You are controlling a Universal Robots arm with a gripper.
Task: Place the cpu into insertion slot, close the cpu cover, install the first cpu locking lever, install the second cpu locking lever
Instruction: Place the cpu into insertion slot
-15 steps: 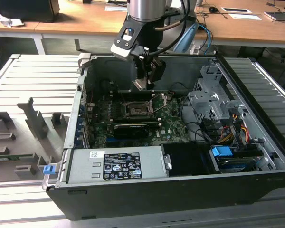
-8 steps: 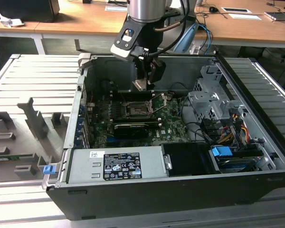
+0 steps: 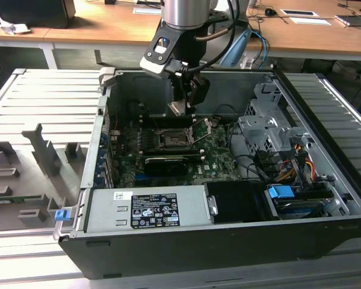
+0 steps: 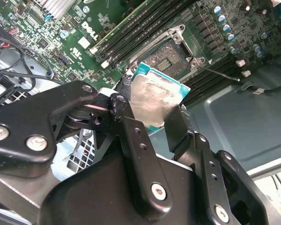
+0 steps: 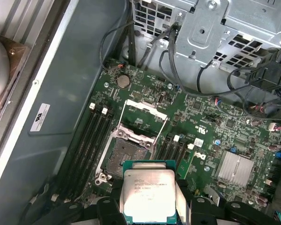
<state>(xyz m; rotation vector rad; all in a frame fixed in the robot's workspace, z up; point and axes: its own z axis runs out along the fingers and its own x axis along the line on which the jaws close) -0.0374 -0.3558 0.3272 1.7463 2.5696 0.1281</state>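
Note:
My gripper (image 3: 182,103) hangs inside the open computer case, shut on the cpu (image 3: 178,108) by its edges. The chip is a small square with a pale silver top and a teal rim, seen in both wrist views (image 4: 154,99) (image 5: 149,194). It floats above the green board, short of the insertion slot (image 5: 129,152) (image 4: 171,54) (image 3: 168,139), a square black socket with a metal rim that lies bare. The cpu cover (image 5: 146,118) stands swung up at the socket's right side in the exterior view. A thin locking lever (image 4: 220,73) sticks out loose beside the socket.
Long black memory slots (image 5: 90,140) flank the socket. A silver heat sink (image 5: 234,168) sits on the board. A grey power supply box (image 3: 147,208) fills the case's front, with a metal drive cage (image 3: 268,129) and cables at the exterior view's right.

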